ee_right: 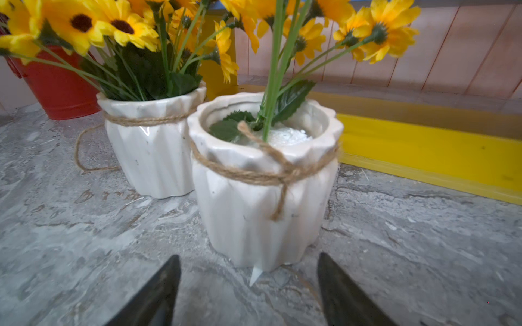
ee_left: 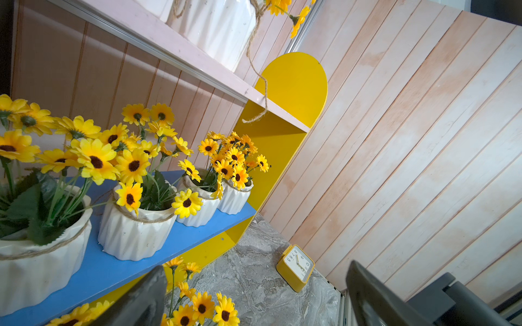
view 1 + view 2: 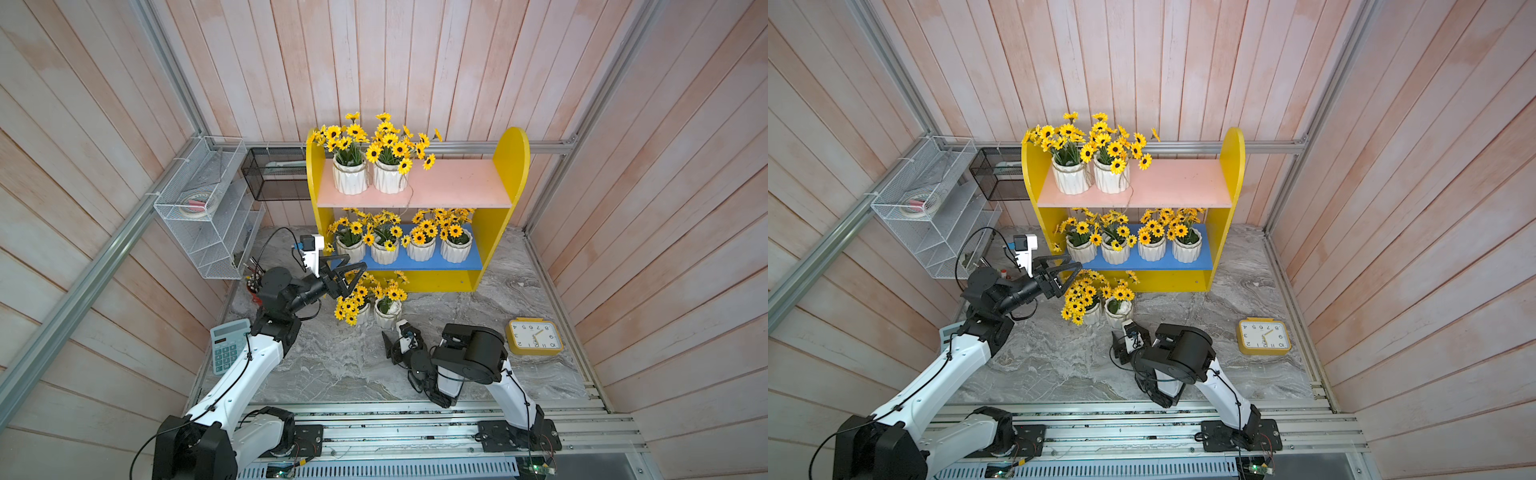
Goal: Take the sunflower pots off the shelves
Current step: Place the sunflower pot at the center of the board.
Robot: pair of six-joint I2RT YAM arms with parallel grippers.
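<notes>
Right wrist view: R pincer (image 1: 248,271) spread, empty, just near sunflower pot (image 1: 262,209) standing on desk (image 1: 84,254) w/ 1 more, off the shelves (image 3: 511,158). L pincer (image 3: 352,272) spread wide by blue board (image 3: 436,265), prob. to fit next pot. 4 there, 2 on pink board (image 3: 453,183).

Yellow clock (image 3: 534,337) with a white face ringed by black numerals, upside down in both top views; 5, 6, 7 and 8 read clearly. Calculator (image 3: 227,347) key markings are too small to read.
</notes>
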